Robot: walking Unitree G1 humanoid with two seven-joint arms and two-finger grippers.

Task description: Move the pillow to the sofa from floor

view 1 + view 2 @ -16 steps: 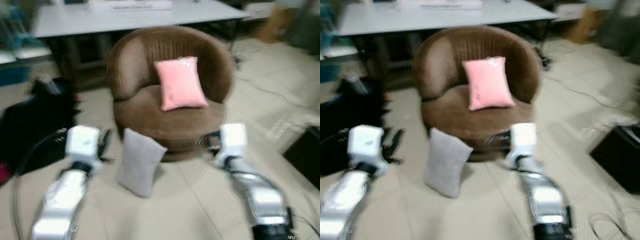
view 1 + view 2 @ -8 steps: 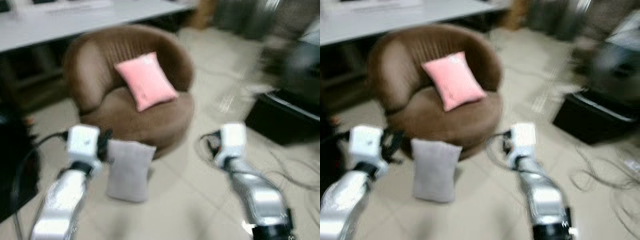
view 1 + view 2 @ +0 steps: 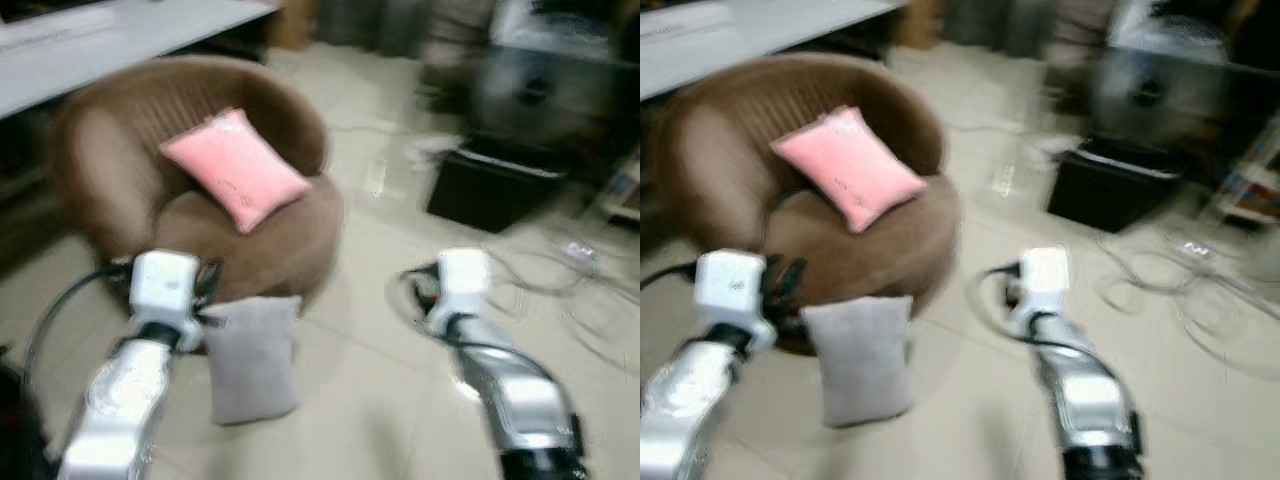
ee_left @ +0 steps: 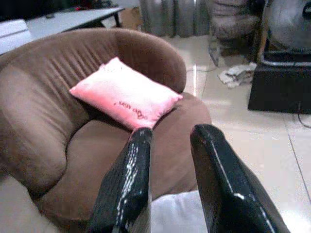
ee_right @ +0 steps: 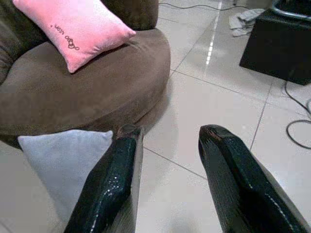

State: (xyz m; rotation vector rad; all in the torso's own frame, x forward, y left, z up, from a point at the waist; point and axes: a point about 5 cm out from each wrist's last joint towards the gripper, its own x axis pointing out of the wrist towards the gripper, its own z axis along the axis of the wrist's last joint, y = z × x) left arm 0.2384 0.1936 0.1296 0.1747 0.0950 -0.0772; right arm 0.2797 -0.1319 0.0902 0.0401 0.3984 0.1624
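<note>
leaning grey pillow [image 3: 252, 355] against brown sofa [image 3: 110, 180], pink pillow's [image 4: 124, 92] lettering illegible

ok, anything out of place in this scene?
Yes: a grey fabric pillow stands on the tiled floor, leaning against the round brown sofa chair, while the pink pillow sits on its seat.

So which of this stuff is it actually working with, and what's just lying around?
For the job: grey pillow on the floor, brown round sofa chair, left gripper and right gripper, both open.

Lying about: pink pillow on the seat, black box, cables, white table.
</note>
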